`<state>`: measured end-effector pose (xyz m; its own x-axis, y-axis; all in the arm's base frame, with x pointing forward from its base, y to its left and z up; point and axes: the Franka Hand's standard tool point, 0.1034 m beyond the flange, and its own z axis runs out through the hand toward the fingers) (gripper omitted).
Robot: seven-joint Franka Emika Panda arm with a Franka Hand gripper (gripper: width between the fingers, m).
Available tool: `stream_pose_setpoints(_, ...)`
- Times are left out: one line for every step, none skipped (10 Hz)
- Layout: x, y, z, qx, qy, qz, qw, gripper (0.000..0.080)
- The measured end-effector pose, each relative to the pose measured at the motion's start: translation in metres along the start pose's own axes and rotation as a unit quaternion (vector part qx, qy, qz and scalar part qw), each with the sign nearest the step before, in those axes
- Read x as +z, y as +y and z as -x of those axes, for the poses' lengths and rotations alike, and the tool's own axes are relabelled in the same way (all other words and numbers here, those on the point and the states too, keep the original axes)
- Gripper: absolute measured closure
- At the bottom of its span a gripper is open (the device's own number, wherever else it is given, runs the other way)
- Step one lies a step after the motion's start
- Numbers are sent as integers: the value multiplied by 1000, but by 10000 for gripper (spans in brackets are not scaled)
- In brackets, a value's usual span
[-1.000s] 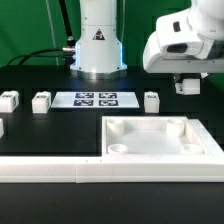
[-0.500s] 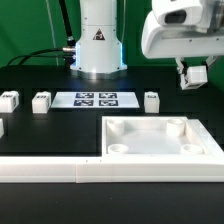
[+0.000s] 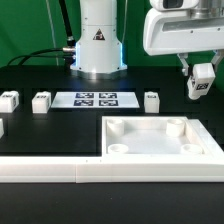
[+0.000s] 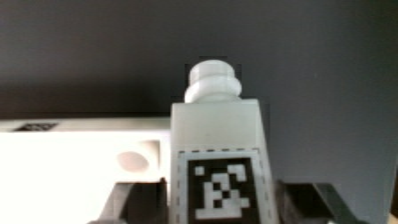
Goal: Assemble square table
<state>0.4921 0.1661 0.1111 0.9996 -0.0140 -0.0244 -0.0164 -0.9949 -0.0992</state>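
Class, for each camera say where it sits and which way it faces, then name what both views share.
Exterior view: off the arm, above the table's near side, facing the robot base; it and the end effector show.
Wrist view: on the wrist, looking along the end effector at the held leg and the slab beyond.
Shared: leg, slab, end effector.

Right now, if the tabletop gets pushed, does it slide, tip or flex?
The tabletop probably slides rather than tips: it lies flat and wide. Likely stiff: a thick moulded slab with a raised rim. The border rail beside it would probably stop it that way.
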Motion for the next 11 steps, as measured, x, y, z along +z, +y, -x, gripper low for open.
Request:
stream_pose_setpoints(-4, 1, -6, -3, 28, -4, 1000, 509)
stream_pose_setpoints(-11, 2, -17, -6, 69, -10, 998, 509)
stream_pose_setpoints(-14, 6, -26, -17, 99, -12, 995, 509)
stream_pose_setpoints(-17, 10, -33, -28, 122, -12, 992, 509)
stream_pose_setpoints(-19, 8, -38, -24, 168, -17, 985, 509)
stream_pose_setpoints(-17, 6, -34, -30, 207, -21, 978, 509)
stream_pose_setpoints(-14, 7, -32, -33, 207, -19, 978, 509)
stream_pose_setpoints(-16, 9, -36, -41, 209, -17, 977, 509)
stream_pose_setpoints(-20, 18, -47, -60, 214, -10, 975, 509)
stream_pose_setpoints(-21, 21, -57, -59, 219, -10, 974, 509)
stream_pose_setpoints(-16, 25, -64, -74, 222, -5, 972, 509)
